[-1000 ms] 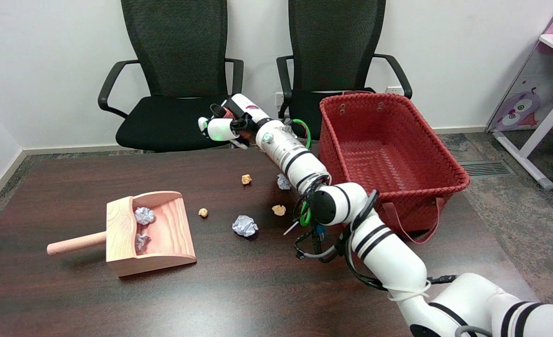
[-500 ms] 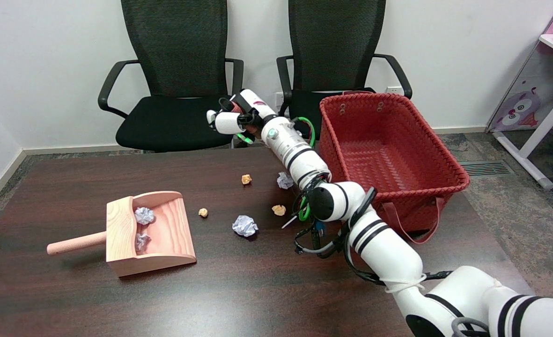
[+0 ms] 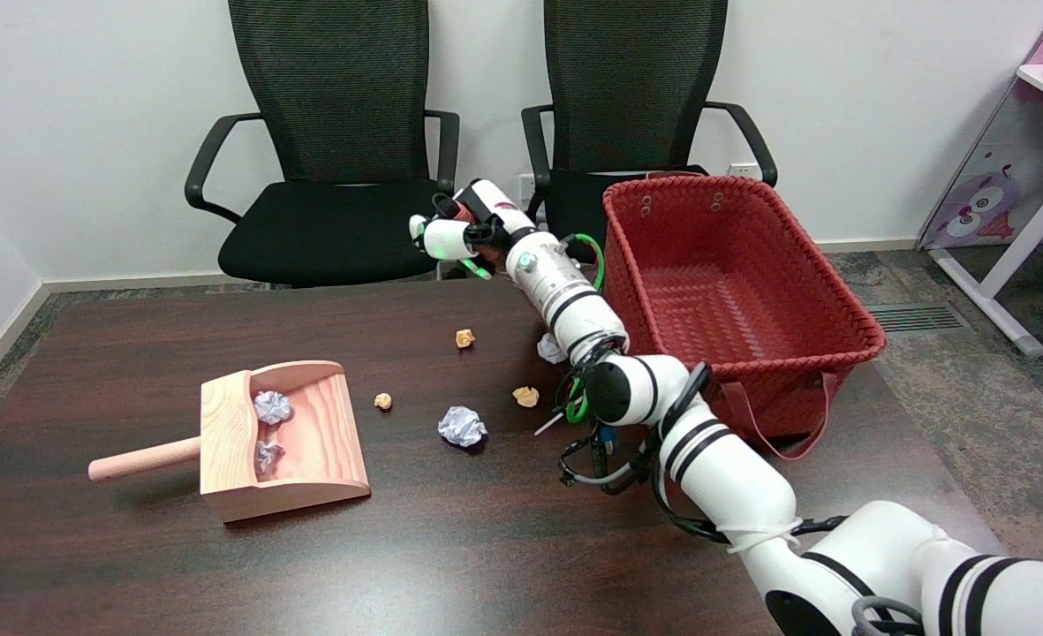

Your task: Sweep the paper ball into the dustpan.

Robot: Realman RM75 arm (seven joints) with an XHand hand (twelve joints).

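Right hand: the right hand [image 3: 464, 237] hangs raised over the table's far edge, in front of a black office chair [image 3: 331, 150]; its fingers look curled around something dark reddish, but whether it grips a tool cannot be told from this view.
Paper balls: a white paper ball [image 3: 462, 427] lies on the dark wooden table [image 3: 486, 548] between the wooden dustpan [image 3: 283, 439] and the arm; three small tan scraps [image 3: 464, 337] lie scattered near it, and another white ball [image 3: 551, 348] sits partly hidden behind the forearm.
Dustpan: its open mouth faces right, toward the loose balls, with two white balls already inside at the back wall.
Step in hand: judged, a reach to begin a stroke; it would go well if the hand came down on the far-right side of the ball and pushed leftward, low and straight, into the mouth.
Risk: light paper may roll past the pan's side walls.
Surroundings: a red woven basket [image 3: 733, 291] stands beside the arm.
Writing: none readable; a shelf panel [image 3: 985, 203] at right shows a cartoon figure only.
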